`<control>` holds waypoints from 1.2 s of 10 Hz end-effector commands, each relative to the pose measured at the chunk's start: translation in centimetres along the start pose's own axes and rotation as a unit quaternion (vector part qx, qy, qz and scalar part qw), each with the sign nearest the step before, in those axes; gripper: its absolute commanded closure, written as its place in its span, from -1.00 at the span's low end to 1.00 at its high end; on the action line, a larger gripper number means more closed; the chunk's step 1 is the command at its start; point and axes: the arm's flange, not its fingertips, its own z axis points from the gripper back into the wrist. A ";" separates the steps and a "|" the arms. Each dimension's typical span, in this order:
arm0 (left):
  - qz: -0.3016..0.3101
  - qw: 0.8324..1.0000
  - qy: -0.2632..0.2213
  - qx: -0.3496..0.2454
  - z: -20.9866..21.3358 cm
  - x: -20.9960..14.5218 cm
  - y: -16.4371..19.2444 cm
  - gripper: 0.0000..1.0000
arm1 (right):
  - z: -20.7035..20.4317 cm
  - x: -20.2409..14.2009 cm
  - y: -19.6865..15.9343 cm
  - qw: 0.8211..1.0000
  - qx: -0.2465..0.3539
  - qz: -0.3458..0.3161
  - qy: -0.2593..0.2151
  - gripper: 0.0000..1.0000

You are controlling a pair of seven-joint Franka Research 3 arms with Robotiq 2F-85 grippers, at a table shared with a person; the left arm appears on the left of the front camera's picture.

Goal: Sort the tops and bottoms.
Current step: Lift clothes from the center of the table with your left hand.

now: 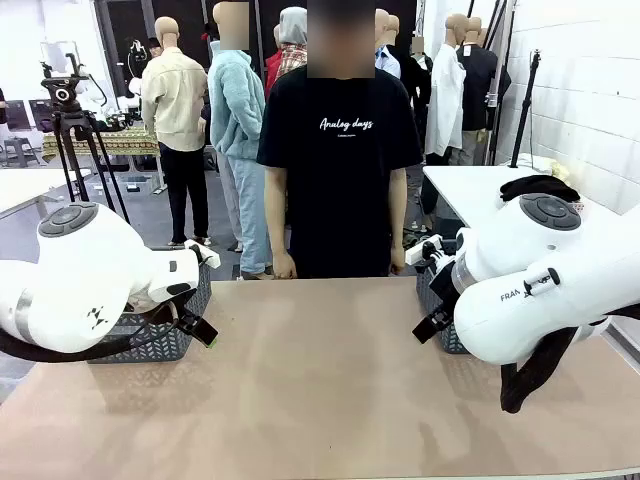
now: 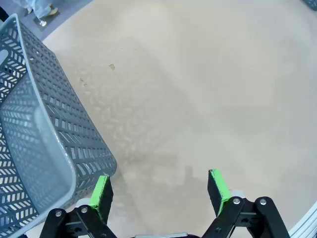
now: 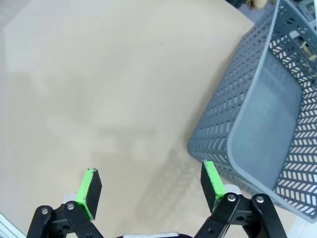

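The tops and the bottoms are out of view. My left gripper (image 1: pixel 205 330) hangs open well above the table at the left, beside a grey mesh basket (image 1: pixel 150 340). In the left wrist view its green pads (image 2: pixel 101 194) stand wide apart over bare tabletop, with the basket (image 2: pixel 34 148) at the left, nothing inside the part I see. My right gripper (image 1: pixel 428 328) is open at the right, next to a second grey basket (image 1: pixel 443 322). In the right wrist view that gripper (image 3: pixel 151 186) holds nothing and the basket (image 3: pixel 267 124) looks bare inside.
A person in a black T-shirt (image 1: pixel 338 150) stands at the table's far edge, hands down at the sides. The brown tabletop (image 1: pixel 320 380) stretches between the two baskets. A dark cloth (image 1: pixel 540 187) lies on a white table behind at the right.
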 end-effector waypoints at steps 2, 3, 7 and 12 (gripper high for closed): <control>0.000 1.000 0.000 0.000 0.0 0.0 0.0 -1.00 | 0.0 0.0 0.0 1.000 0.000 0.000 0.000 -1.00; 0.000 1.000 0.000 0.000 0.0 0.0 0.0 -1.00 | 0.0 0.0 0.0 1.000 0.000 0.000 0.000 -1.00; 0.000 1.000 0.000 0.000 0.0 0.0 0.0 -1.00 | 0.0 0.0 0.0 1.000 0.000 0.000 0.000 -1.00; 0.000 1.000 0.000 0.000 0.0 0.0 0.0 -1.00 | 0.0 0.0 0.0 1.000 0.000 0.000 0.000 -1.00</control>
